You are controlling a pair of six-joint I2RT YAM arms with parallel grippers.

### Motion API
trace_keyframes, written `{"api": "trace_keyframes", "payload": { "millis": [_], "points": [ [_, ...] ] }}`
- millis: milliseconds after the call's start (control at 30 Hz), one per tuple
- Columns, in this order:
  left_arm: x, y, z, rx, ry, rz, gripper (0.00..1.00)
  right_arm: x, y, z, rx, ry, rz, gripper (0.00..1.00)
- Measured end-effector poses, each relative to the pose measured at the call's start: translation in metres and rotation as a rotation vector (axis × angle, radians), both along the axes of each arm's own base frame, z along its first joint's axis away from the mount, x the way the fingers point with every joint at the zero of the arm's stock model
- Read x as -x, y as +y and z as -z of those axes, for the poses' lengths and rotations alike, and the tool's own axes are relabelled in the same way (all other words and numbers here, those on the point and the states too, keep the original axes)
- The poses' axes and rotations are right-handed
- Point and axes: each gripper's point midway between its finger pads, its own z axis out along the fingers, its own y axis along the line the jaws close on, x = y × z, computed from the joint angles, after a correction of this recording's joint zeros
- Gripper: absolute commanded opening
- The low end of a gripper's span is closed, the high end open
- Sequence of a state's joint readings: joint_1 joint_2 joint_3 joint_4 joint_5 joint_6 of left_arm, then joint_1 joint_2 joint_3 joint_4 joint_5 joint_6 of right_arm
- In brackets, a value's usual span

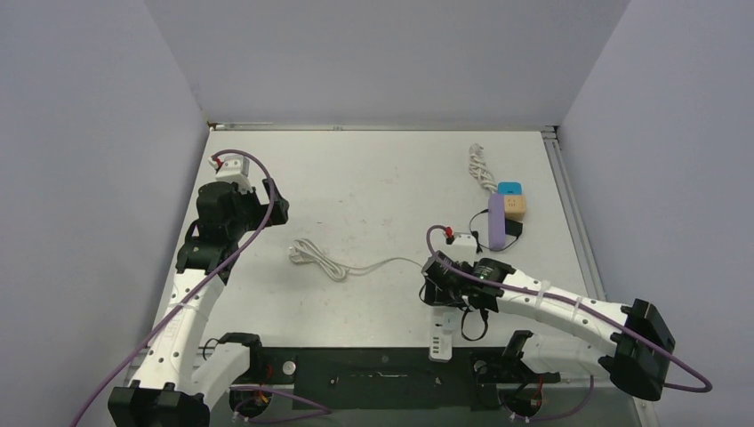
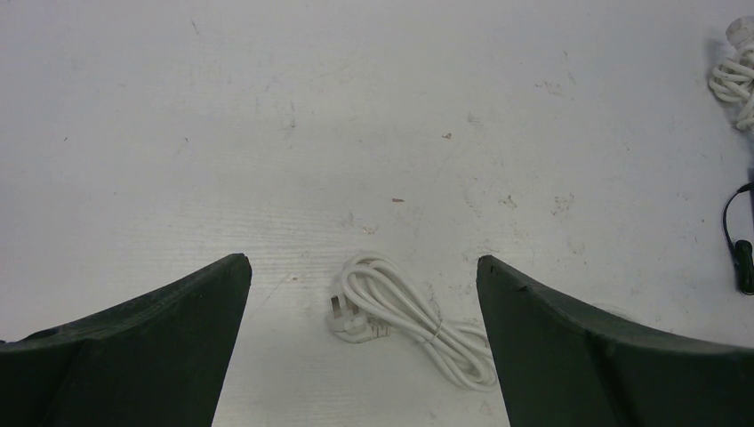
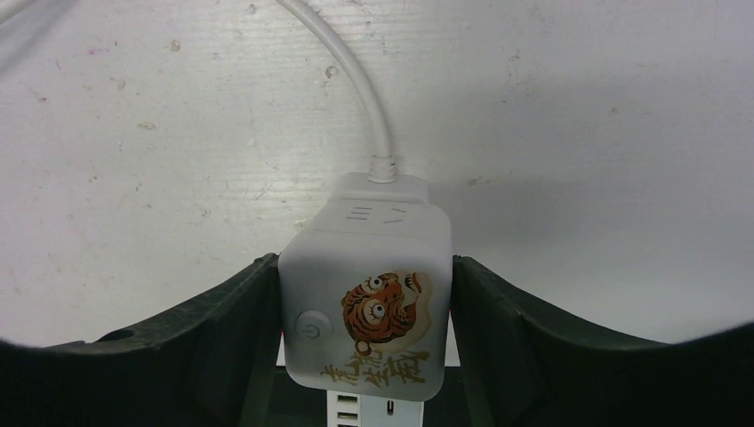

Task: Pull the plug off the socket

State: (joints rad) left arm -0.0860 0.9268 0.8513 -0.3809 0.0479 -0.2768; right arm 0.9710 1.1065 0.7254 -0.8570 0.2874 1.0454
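The plug is a white cube with a tiger picture and a power button, the socket's white cable running away across the table. The white socket with USB slots sticks out from under the cube's near side; in the top view the socket lies close to the arms' base. My right gripper is shut on the cube, one black finger pressed against each side. My left gripper hangs open over the far left of the table with nothing between its fingers.
A coiled white cable ending in a three-pin plug lies under the left gripper. At the right sit a purple bar, a blue block, a tan block and another bundled white cable. Grey walls surround the table.
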Motion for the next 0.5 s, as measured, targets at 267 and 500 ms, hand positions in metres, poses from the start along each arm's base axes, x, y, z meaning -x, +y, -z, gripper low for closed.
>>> {"api": "trace_keyframes", "payload": {
  "millis": [267,500],
  "points": [
    [0.000,0.000,0.000,0.000,0.000,0.001,0.96,-0.021,0.025,0.001,0.021,-0.052,-0.087,0.35],
    [0.000,0.000,0.000,0.000,0.002,0.001,0.96,-0.074,0.089,0.000,0.023,-0.156,-0.219,0.33]
  ]
}}
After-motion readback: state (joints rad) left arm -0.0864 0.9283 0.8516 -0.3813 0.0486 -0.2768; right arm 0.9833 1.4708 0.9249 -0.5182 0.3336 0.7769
